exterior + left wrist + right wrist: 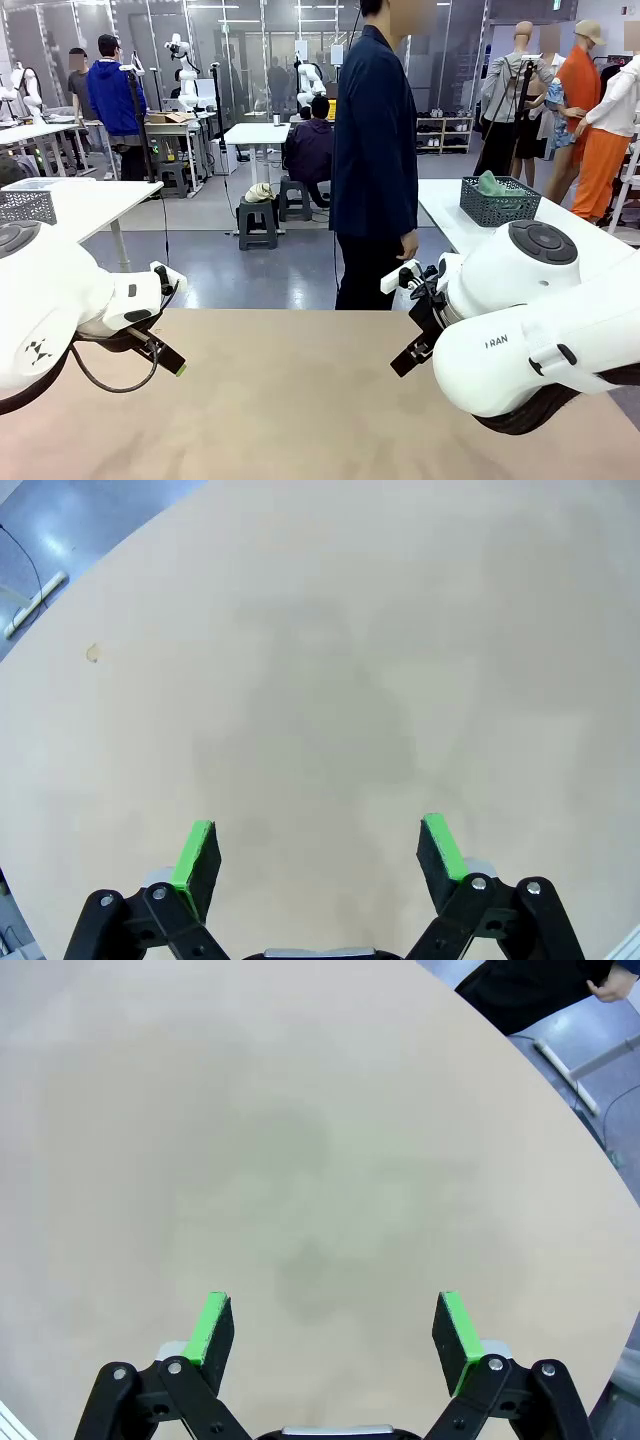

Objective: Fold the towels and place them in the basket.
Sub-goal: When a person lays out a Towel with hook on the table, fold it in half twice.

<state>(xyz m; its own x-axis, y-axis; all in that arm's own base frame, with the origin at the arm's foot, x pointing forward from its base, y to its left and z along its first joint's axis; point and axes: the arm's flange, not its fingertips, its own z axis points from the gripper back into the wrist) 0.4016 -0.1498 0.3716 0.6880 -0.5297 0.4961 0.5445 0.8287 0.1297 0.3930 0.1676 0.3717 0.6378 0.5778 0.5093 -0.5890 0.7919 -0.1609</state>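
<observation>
Twice found spread and empty over the tan surface [300,400]: left fingers [197,855], right fingers [213,1328], ready for cloth. Spotted the basket [500,210] far off on a white surface [445,215], green towel [490,184] inside.

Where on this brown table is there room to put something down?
The middle of the table is bare, from the left hand across to the right hand and out to the far edge by the person. Also bare: the near corners, under the left arm and right arm.

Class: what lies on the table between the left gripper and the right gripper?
Nothing: the front view shows bare table between left gripper and right gripper.
</observation>
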